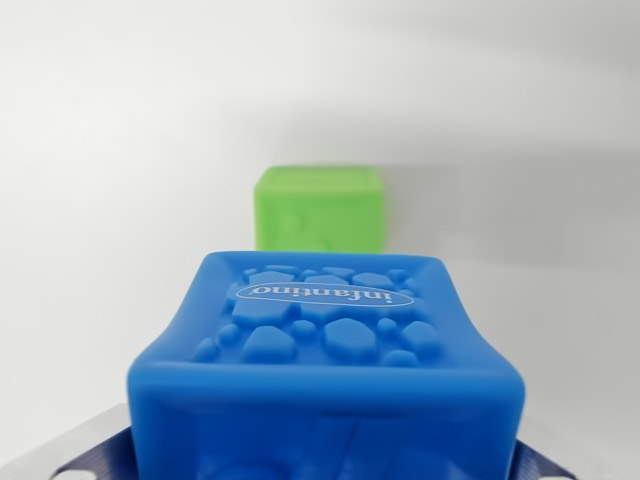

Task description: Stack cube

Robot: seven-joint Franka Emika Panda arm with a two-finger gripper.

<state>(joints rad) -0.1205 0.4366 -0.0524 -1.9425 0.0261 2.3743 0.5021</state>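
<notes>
**op_remote:** Blue cube (325,370) fills the whole bottom of the wrist view, right up against the lens. It's soft-looking, with raised pebble bumps and an "infantino" oval printed upside down on its top face. At the two bottom corners I can see bits of the gripper (325,465), a grey edge on the wrist view's left and dark blue pad edges on both sides of the cube. So I'm reading it as clamped on the blue cube, pinching it from left and right. The actual contact is hidden behind the cube, so that part's a judgement.

**stackfan:** Where's the target?

**op_remote:** Green cube (320,208) sits further ahead on the white table (100,200), pretty much centred, maybe slightly to the wrist view's left of blue's middle. The two look well apart, not touching. Its lower part is hidden behind blue's top edge.

**stackfan:** So you're mid-carry?

**op_remote:** That's my guess: blue is in hand and heading over, with the placing not done yet. I can't tell from this angle whether blue is off the table. Next I need to move forward until blue is squarely above green, keep it level, lower onto green's top face, then release. Squishy blocks, so an off-centre drop could tip it.
</notes>
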